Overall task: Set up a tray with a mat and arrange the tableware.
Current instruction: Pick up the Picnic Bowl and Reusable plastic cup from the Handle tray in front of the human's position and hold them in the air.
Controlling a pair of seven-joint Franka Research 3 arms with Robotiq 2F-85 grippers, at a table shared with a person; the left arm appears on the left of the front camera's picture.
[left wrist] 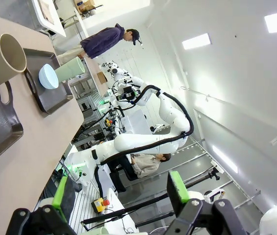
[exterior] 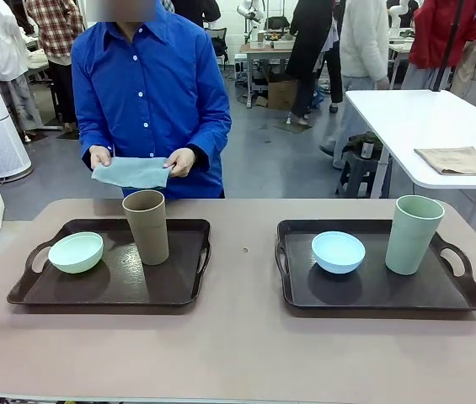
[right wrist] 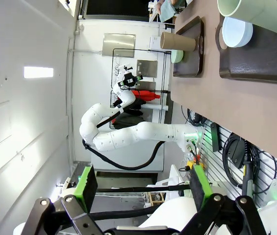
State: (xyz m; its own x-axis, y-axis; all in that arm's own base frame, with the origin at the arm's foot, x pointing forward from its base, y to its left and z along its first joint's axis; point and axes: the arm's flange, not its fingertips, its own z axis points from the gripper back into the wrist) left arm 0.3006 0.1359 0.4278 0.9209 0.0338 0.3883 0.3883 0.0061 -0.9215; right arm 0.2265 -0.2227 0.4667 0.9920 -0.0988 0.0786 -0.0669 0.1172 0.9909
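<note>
Both trays sit on the bench [exterior: 238,345] already loaded. The left tray [exterior: 111,284] carries the pale green bowl [exterior: 76,252] and, just beside it, the upright brown cup [exterior: 147,225]. The right tray [exterior: 372,290] carries the light blue bowl [exterior: 338,251] and the pale green cup [exterior: 413,234], also upright. The mat [exterior: 132,172], a pale blue cloth, lies on neither tray: the person at the far side holds it in both hands, beyond the left tray. The left arm's fingers [left wrist: 176,188] and the right arm's fingers [right wrist: 198,182] are spread wide with nothing between them, raised off the bench. You should expect the mat to go down first, so leave the person room over the left tray. If that tray needs clearing, take the tall cup first, low on its wall and square-on, since it looks likeliest to tip. Lift it straight up before moving sideways, so it misses the bowl and the tray's raised rim. Pinch each bowl by its rim.
</note>
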